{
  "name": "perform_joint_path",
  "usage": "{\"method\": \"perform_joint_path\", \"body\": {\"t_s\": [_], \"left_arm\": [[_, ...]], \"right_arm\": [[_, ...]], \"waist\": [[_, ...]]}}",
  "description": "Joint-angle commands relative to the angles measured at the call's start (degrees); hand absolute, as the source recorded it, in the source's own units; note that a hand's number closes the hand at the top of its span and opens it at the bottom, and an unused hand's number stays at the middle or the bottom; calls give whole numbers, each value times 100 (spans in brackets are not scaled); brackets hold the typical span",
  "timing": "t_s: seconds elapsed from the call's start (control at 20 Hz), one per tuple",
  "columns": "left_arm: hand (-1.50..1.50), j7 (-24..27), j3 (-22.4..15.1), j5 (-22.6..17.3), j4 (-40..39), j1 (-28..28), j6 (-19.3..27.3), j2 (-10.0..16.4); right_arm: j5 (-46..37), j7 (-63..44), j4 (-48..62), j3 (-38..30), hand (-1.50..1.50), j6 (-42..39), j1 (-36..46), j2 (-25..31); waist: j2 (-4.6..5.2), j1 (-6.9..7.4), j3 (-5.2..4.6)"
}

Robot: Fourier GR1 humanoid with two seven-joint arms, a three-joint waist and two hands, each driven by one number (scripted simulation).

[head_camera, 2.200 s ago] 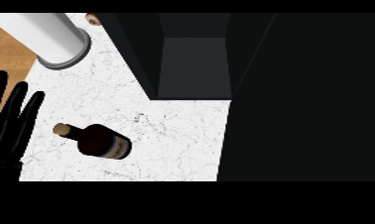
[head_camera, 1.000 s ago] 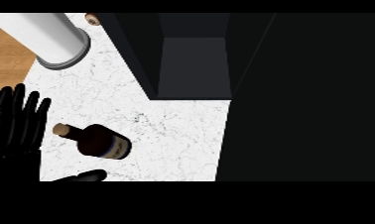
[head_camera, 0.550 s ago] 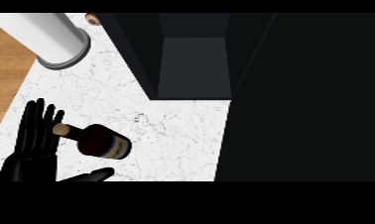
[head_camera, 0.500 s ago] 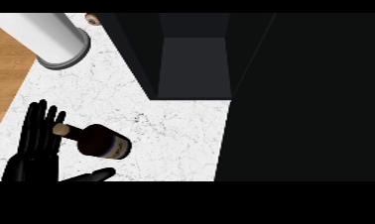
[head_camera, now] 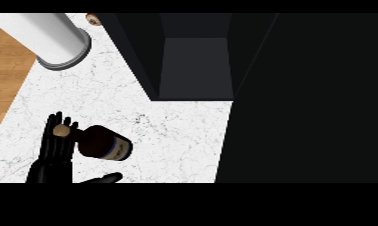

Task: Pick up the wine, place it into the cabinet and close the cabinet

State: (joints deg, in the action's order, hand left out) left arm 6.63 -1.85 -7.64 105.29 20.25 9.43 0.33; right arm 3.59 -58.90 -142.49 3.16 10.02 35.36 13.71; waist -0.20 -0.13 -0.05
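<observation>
I have the left hand (head_camera: 53, 159) at the near left corner of the counter (head_camera: 173, 135), and it has not taken hold of anything. Its fingers (head_camera: 50, 142) are straight and spread, pointing toward the far edge. The thumb (head_camera: 105, 177) sticks out to the right along the near edge.

The wine bottle (head_camera: 103, 142) stands upright on the marble. Its dark body is between the fingers and the thumb, and its neck points up. The cork end (head_camera: 62, 131) shows in front of the fingers, so the neck and the hand overlap from my angle. I cannot tell whether they touch. Nothing is curled round the glass. My right hand is nowhere in the head view.

The cabinet (head_camera: 196, 65) stands open at the far edge, its dark grey inside showing and nothing in it that I can see. The wide black panel (head_camera: 299, 100) at its right I take to be the open door, though I cannot be sure.

A white cylinder (head_camera: 53, 37) stands at the far left corner, well apart from the bottle and out of my path.

By my reading the task is barely begun: I am at the reach, just short of the grasp. Everything else is left:
- wrapping the fingers round the bottle and lifting it
- carrying it across to the far edge and setting it inside
- swinging the door shut
</observation>
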Motion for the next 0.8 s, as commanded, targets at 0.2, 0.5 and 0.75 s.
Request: {"method": "perform_joint_path", "body": {"t_s": [0.2,0.5,0.75], "left_arm": [[-150,844,209,-281,-1191,-67,-258,-32],[-150,1411,553,-509,-1976,-212,-676,88],[-150,1508,823,-756,-2632,-674,-852,116]], "right_arm": [[105,-889,-547,-4,-150,276,405,80],[503,-796,-999,-249,-150,61,-132,199],[432,-634,-707,-204,-150,104,-6,150]], "waist": [[-7,-11,-4],[-5,-37,2],[3,-17,2]]}}
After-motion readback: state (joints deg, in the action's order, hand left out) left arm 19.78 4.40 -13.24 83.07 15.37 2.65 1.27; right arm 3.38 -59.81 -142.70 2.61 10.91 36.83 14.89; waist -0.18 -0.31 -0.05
